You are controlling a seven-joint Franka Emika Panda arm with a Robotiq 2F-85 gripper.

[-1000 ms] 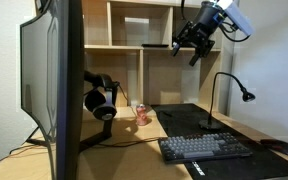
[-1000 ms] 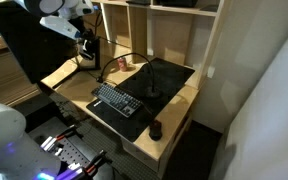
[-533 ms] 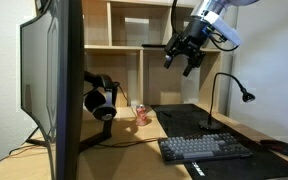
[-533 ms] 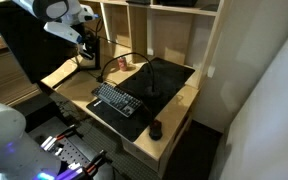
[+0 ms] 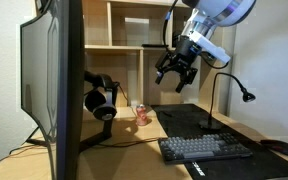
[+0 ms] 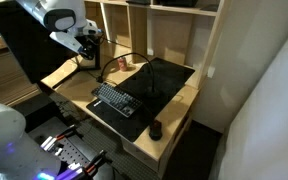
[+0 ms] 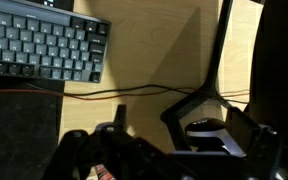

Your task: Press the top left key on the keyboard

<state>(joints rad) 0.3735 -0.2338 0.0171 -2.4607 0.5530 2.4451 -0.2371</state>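
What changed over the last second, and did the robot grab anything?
The claw came down and leftward in an exterior view, nearer the keyboard, and it grabbed nothing. The keyboard, the mouse and the headphones stayed put.

The arm [image 5: 216, 12] reaches in from above, its gripper [image 5: 174, 80] hanging mid-air, tilted, jaws parted and empty.

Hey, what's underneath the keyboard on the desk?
The keyboard lies on a large black desk mat, which stretches out past it across the wooden desk. Whatever is directly beneath the keyboard is covered by it.
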